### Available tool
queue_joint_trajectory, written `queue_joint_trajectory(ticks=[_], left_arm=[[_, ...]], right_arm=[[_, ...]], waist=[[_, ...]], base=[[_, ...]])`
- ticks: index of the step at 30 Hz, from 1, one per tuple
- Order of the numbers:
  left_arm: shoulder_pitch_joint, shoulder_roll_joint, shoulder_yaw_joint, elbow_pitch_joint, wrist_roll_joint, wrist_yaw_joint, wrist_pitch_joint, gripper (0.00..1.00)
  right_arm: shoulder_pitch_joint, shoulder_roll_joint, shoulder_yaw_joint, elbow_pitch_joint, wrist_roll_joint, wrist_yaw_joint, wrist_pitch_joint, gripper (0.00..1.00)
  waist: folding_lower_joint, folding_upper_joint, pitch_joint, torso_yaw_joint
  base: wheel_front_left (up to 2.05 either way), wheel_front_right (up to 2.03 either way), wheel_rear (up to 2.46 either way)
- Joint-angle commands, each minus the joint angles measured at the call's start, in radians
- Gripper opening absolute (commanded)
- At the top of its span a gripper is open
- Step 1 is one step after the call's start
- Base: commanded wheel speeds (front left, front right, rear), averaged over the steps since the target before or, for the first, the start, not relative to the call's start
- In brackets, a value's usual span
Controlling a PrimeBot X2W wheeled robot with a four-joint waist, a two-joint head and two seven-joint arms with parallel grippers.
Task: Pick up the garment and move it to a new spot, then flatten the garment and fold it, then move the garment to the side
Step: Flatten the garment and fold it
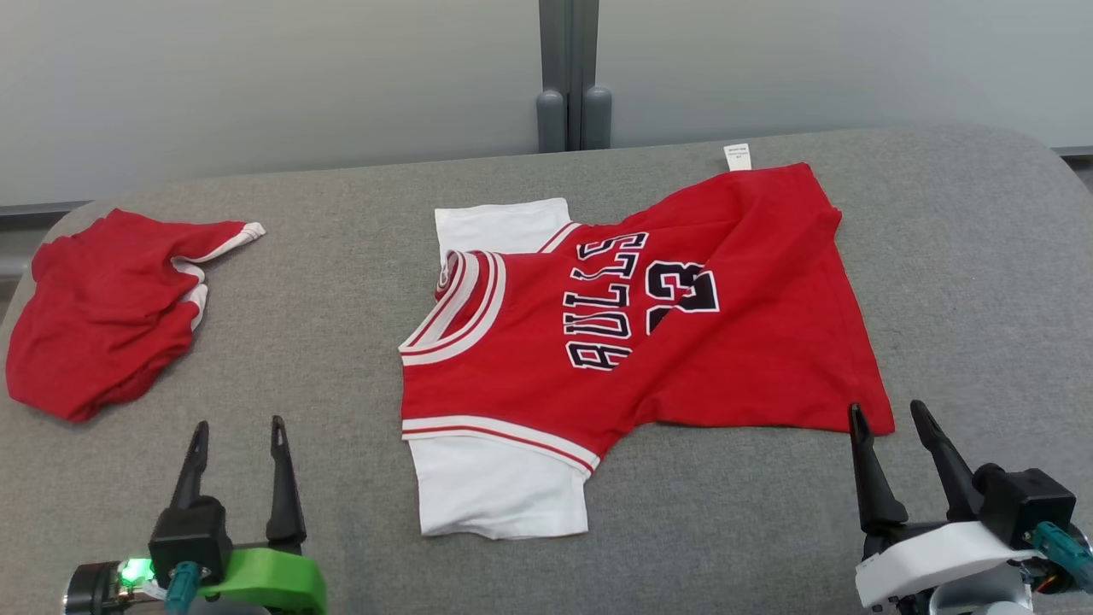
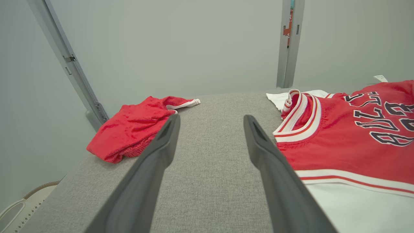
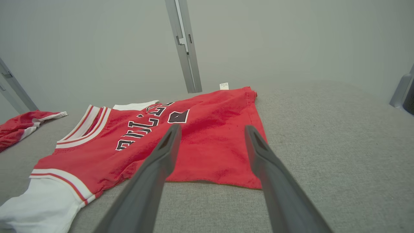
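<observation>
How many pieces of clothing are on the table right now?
2. A red and white jersey lies spread at the middle of the grey table; a crumpled red garment sits near its left end. Anything beneath either would not show.

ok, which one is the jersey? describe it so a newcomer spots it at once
On the grey table, look to the middle, just before the grey post. The jersey lies spread out there, collar to the left, with white sleeves. Unlike the crumpled red garment at the far left, it bears black BULLS lettering and a number.
</observation>
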Motion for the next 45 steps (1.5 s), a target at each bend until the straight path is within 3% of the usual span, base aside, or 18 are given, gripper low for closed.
queue_joint_trajectory(ticks=[1,13,18,23,34,45], left_arm=[[0.004,-0.002,-0.015,0.011,0.005,-0.013,-0.003,1.0],[-0.049,-0.029,-0.198,0.186,-0.017,-0.087,-0.003,1.0],[-0.078,-0.033,-0.27,0.284,-0.028,-0.09,-0.003,1.0],[-0.1,-0.033,-0.327,0.345,-0.113,-0.09,-0.003,1.0],[-0.143,-0.033,-0.452,0.403,-0.301,-0.079,-0.001,1.0],[-0.183,-0.034,-0.548,0.443,-0.376,-0.064,0.002,1.0]], right_arm=[[0.003,0.005,-0.01,0.022,0.021,-0.001,0.003,1.0],[-0.166,-0.096,-0.045,0.358,0.066,-0.001,-0.035,1.0],[-0.238,-0.115,-0.034,0.478,0.091,-0.001,-0.044,1.0],[-0.292,-0.121,0.002,0.579,0.17,-0.001,-0.05,1.0],[-0.351,-0.148,0.125,0.665,0.383,-0.001,-0.049,1.0],[-0.406,-0.172,0.279,0.701,0.582,-0.001,-0.047,1.0]], waist=[[0.0,0.0,0.002,0.001],[0.0,0.0,0.067,-0.008],[0.0,0.0,0.096,-0.011],[0.0,0.0,0.113,-0.011],[0.0,0.0,0.128,-0.003],[0.0,0.0,0.144,0.01]], base=[[0.0,0.0,0.0],[0.0,0.0,0.0],[0.0,0.0,0.0],[0.0,0.0,0.0],[0.0,0.0,0.0],[0.0,0.0,0.0]])
